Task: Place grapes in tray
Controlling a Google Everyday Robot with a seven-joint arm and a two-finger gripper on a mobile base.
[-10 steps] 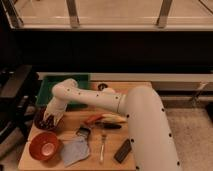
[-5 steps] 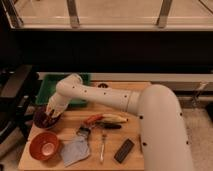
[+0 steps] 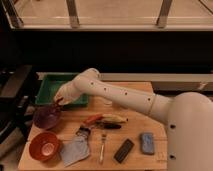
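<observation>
The gripper (image 3: 56,103) is seen at the left side of the counter (image 3: 135,125), at the end of the white arm (image 3: 115,95) that is stretched from the right. It is raised over the maroon bowl (image 3: 46,117), well above its rim, and its fingers are closed. Whether something is pinched between them cannot be told, because the tips are hidden against the dark inside of the bowl.

The grapes cannot be picked out clearly; only a dark, reddish mass is seen in the maroon bowl under the gripper, and it cannot be said if this is the bunch or the bowl itself.

The tray (image 3: 52,82) is placed at the back left of the counter, just behind the maroon bowl, and it is partly covered by the arm. Nothing can be made out on the part of its floor that is in view.

In front of the maroon bowl, an orange bowl (image 3: 45,146) is set near the front left corner. A grey cloth (image 3: 75,150) is laid beside it. Near the middle, a fork (image 3: 102,145) and some long, food-like items are laid. Further right, a dark flat bar (image 3: 124,150) and a blue sponge (image 3: 147,143) are seen, apart from each other.
</observation>
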